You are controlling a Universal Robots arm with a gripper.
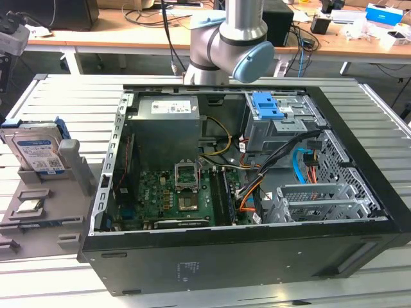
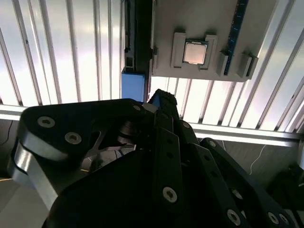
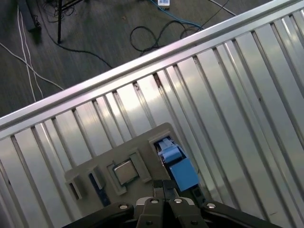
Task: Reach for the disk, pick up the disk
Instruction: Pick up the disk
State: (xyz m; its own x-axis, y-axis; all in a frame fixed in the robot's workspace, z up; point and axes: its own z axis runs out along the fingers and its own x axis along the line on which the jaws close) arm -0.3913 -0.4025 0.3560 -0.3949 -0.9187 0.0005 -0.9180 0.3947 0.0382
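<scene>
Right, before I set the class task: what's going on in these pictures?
A robot arm's black gripper hangs above the grey plastic holder beside the open black computer case. The rectangular silver hard drive with its blue bracket stands upright in that holder, not yet grasped. The gripper is shut and holds nothing.

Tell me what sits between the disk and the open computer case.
In the exterior view, a grey upright post stands between the disk and the open computer case, close beside the case's wall.

Disk [image 1: 37, 151] lower edge hidden by gray holder [image 1: 76, 168]; arm [image 1: 239, 32] cropped above.
</scene>
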